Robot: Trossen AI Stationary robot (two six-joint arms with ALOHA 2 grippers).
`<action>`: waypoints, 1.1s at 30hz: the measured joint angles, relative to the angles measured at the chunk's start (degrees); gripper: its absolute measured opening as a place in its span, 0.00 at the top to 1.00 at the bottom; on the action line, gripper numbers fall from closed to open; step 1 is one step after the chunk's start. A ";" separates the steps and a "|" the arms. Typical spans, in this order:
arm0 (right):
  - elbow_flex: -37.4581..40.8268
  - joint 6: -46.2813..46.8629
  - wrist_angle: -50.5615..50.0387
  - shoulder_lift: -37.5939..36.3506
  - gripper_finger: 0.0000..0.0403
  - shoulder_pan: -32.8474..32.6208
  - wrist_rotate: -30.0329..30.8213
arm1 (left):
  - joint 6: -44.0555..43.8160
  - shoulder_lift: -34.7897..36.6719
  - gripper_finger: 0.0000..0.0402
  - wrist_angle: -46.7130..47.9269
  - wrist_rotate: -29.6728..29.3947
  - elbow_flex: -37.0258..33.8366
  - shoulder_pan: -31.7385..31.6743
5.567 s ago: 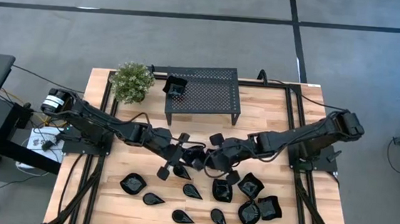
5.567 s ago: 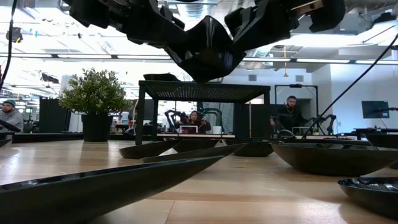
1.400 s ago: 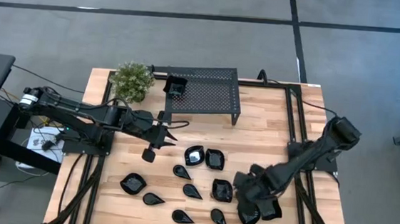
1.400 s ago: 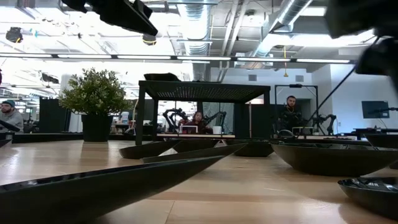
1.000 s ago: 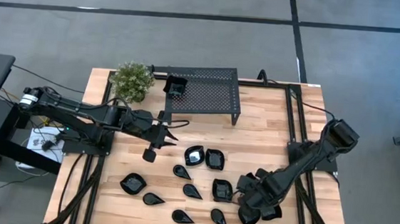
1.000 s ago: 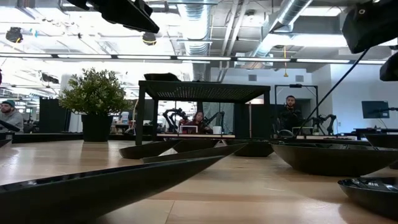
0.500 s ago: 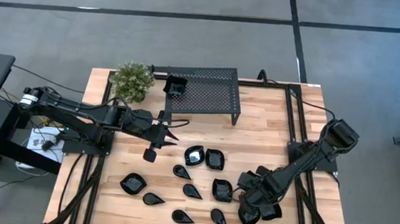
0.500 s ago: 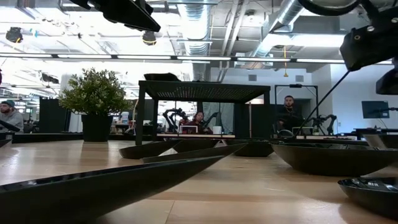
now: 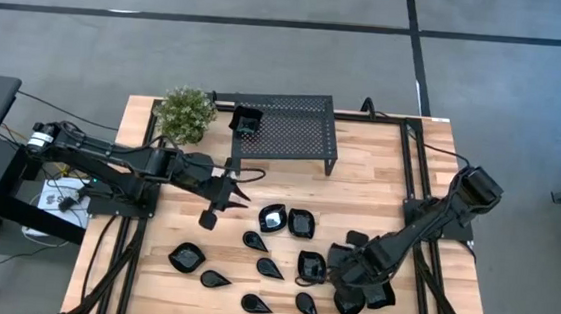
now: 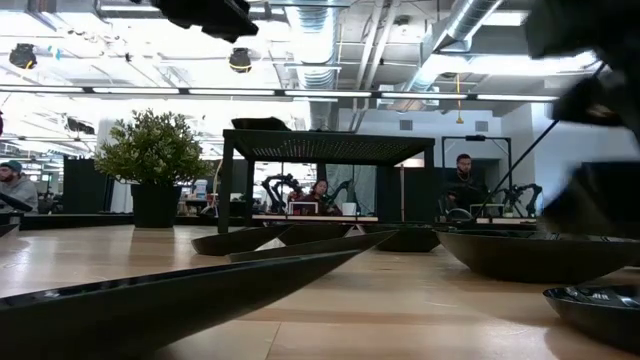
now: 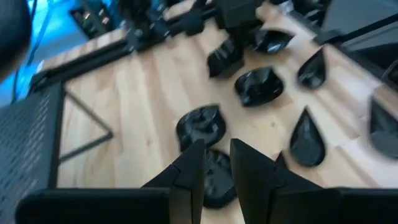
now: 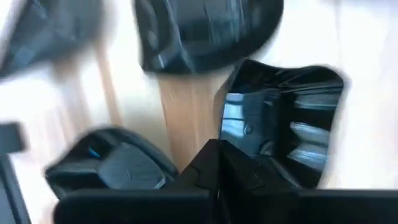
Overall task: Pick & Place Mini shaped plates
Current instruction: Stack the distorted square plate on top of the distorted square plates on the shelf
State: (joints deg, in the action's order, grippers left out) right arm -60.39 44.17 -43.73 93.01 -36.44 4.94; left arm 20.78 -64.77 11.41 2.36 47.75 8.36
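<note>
Several tiny glossy black plates (image 9: pixel 270 268) lie flat on the near half of the table, squarish, teardrop and roundish; two sit together (image 9: pixel 286 221) at mid-table. One more (image 9: pixel 246 122) rests on the perforated stand's left end. My left gripper (image 9: pixel 243 186) hovers left of the middle pair, fingers (image 11: pixel 193 168) a narrow gap apart and holding nothing. My right gripper (image 9: pixel 333 268) is low among the near-right plates, shut, its tips (image 12: pixel 216 148) at the rim of a squarish plate (image 12: pixel 283 121). My right gripper points down at the squarish plate's rim (image 12: pixel 225 127). Motion blur covers the spot, and I cannot tell whether the shut fingertips touch it.
The black perforated stand (image 9: pixel 288 128) stands at the far middle, with a potted plant (image 9: pixel 185 112) to its left. Bare wood lies between the stand and the plates. In the low view, plates (image 10: pixel 500 255) fill the foreground, and people sit in the room behind.
My right gripper has come down lower over the near-right plates and moved toward the table's right. I cannot tell whether the squarish plate at its tips has moved with it; the others there lie where they were.
</note>
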 joint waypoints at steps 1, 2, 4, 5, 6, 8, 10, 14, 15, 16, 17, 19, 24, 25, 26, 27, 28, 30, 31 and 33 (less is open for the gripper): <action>-1.35 -2.73 -0.64 0.00 0.99 0.49 0.67 | 0.02 -0.06 0.81 -0.97 0.99 0.00 0.00; -2.71 -5.62 -1.39 0.00 0.99 1.05 1.67 | 0.04 -0.33 0.81 -2.39 1.77 0.04 0.00; -5.24 -11.96 -2.18 -0.02 0.99 2.35 3.79 | 0.09 -1.22 0.81 -4.79 3.48 0.09 0.00; -6.34 -15.61 -2.15 -0.02 0.99 3.11 4.47 | 0.18 -1.99 0.81 -6.09 4.71 0.09 0.00; -7.31 -19.52 -1.89 -0.02 0.99 3.96 5.07 | 0.73 -2.92 0.81 -7.23 5.93 0.09 0.00; -8.93 -27.38 -1.54 -0.02 0.99 5.72 6.27 | 3.17 -5.11 0.81 -8.73 8.44 0.09 0.03; -9.93 -35.07 -0.14 -0.02 0.99 7.55 7.48 | 5.62 -7.93 0.81 -10.80 9.71 0.09 0.45; -10.29 -47.57 3.38 -0.02 1.00 11.83 7.14 | 7.61 -13.59 0.81 -15.58 9.74 0.09 0.73; -10.29 -49.64 3.83 -0.02 0.99 12.86 7.12 | 7.61 -14.69 0.80 -16.48 9.69 0.09 0.69; -10.32 -51.28 3.92 -0.02 0.99 13.82 7.12 | 7.65 -15.58 0.80 -17.06 9.65 0.09 0.60; -10.33 -52.44 3.89 -0.02 0.99 14.68 7.12 | 7.67 -16.46 0.79 -17.73 9.63 0.09 0.48; -10.31 -54.28 3.88 -0.02 0.99 16.22 7.04 | 7.69 -17.60 0.76 -18.37 9.52 0.09 0.41; -10.33 -60.07 5.13 -0.02 1.00 18.50 6.71 | 7.72 -20.50 0.67 -22.29 9.52 0.09 0.41; -10.32 -61.33 5.69 -0.02 0.99 18.81 6.66 | 7.72 -21.15 0.66 -23.72 9.50 0.09 0.25; -10.33 -62.63 6.26 -0.02 0.99 19.10 6.33 | 7.72 -21.56 0.64 -24.59 9.46 0.09 -0.02; -10.31 -63.87 6.86 -0.02 0.99 19.39 5.74 | 7.69 -22.02 0.63 -25.52 9.47 0.09 -0.21; -10.33 -64.97 7.25 -0.02 0.99 19.60 5.41 | 7.72 -22.40 0.62 -26.39 9.38 0.09 -0.49; -10.33 -65.75 7.43 -0.02 0.99 19.83 5.41 | 7.55 -22.72 0.61 -26.05 9.26 0.07 -1.27; -10.33 -65.73 7.57 -0.02 0.99 19.95 5.39 | 7.49 -22.87 0.61 -26.33 9.26 0.07 -1.57; -10.33 -65.89 7.57 -0.02 0.99 20.14 5.38 | 7.45 -22.88 0.61 -26.12 9.24 0.07 -2.26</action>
State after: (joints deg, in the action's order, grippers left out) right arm -70.72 -21.72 -36.17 92.99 -16.30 10.32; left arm 28.22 -87.66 -14.71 11.60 47.81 6.10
